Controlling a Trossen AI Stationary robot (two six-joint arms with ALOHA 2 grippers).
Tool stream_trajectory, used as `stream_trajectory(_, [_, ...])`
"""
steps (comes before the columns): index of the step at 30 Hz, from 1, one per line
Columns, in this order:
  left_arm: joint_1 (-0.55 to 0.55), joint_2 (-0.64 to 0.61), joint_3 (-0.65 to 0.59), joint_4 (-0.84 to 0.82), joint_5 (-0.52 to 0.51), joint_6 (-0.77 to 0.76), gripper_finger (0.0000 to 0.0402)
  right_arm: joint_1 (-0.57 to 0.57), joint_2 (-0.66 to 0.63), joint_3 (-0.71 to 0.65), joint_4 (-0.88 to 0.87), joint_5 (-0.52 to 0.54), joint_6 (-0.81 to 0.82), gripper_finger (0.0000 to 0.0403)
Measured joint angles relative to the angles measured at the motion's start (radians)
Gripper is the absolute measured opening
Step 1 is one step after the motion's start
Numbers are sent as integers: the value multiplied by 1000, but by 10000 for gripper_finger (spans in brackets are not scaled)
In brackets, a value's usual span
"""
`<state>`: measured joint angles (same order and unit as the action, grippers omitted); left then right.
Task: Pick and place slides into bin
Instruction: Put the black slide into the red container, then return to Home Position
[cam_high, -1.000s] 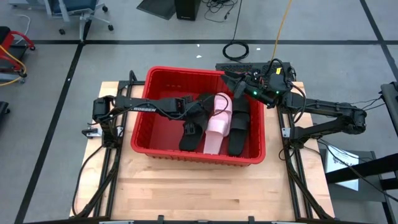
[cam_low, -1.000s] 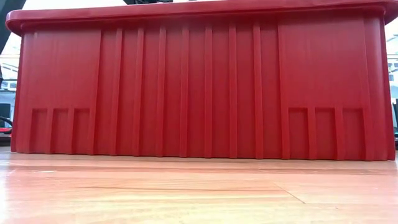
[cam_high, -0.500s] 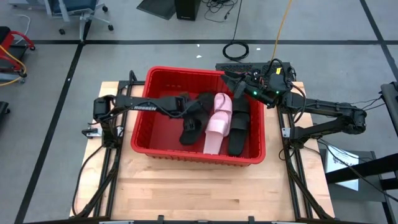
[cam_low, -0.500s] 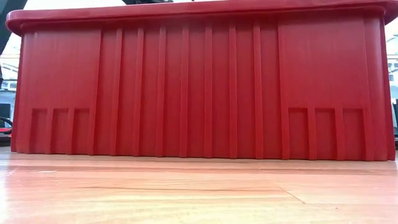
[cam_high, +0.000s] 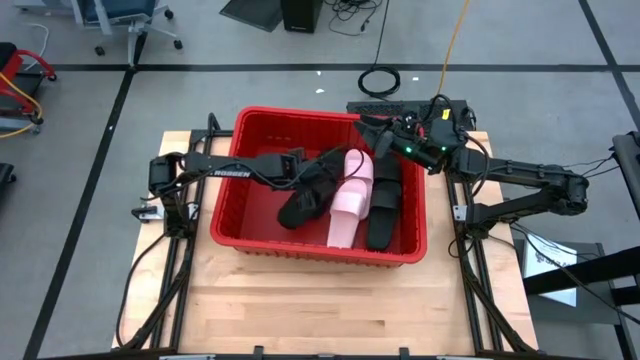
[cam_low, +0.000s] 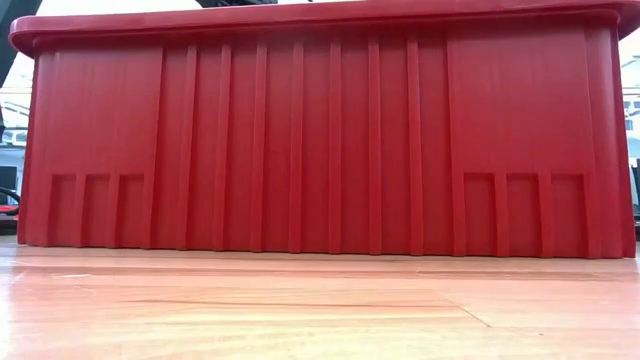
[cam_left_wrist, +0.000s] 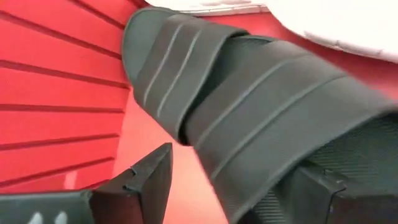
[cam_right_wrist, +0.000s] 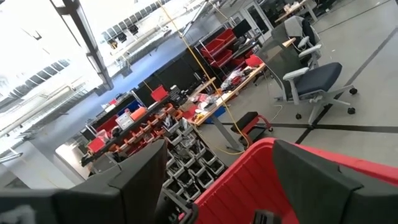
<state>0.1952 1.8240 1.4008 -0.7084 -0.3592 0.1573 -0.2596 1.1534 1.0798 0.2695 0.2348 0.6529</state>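
The left gripper (cam_high: 298, 171) sits inside the bin (cam_high: 258, 122), its fingers (cam_left_wrist: 146, 180) partly closed at the edge of a black slide (cam_high: 303, 201). In the left wrist view that slide (cam_left_wrist: 261, 118) fills only part of the gap between the fingers, its ribbed strap facing the camera; whether the fingers touch it I cannot tell. Just beside this slide, on the side away from the left arm, a pink slide (cam_high: 350, 194) lies lengthwise in the bin. Past the pink one lies another black slide (cam_high: 384, 205), near the bin's wall on the right arm's side. The bin rests on the wooden table (cam_high: 330, 310); the low view shows only its ribbed wall (cam_low: 320, 140).

The right gripper (cam_high: 372, 128) hovers over the bin's far corner, well apart from the left one, its fingers (cam_right_wrist: 323, 180) open and holding nothing.
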Motion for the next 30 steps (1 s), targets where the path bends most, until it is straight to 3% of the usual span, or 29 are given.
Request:
stream_trajectory(3, [-2,0,0,1,11,-22,241,0,0,0,2,0,-2,281])
stream_trajectory(8, [-13,0,0,1,118,-71,241,0,0,0,1,0,-6,281])
stream_trajectory(15, [-46,0,60,10,149,-116,241,0,4,0,1,2,-10,281])
stream_trajectory(23, [-50,0,145,-12,27,-8,241,0,5,0,0,3,-10,281])
stream_trajectory(30, [-20,0,180,-111,1,4,241,0,5,0,2,3,-2,281])
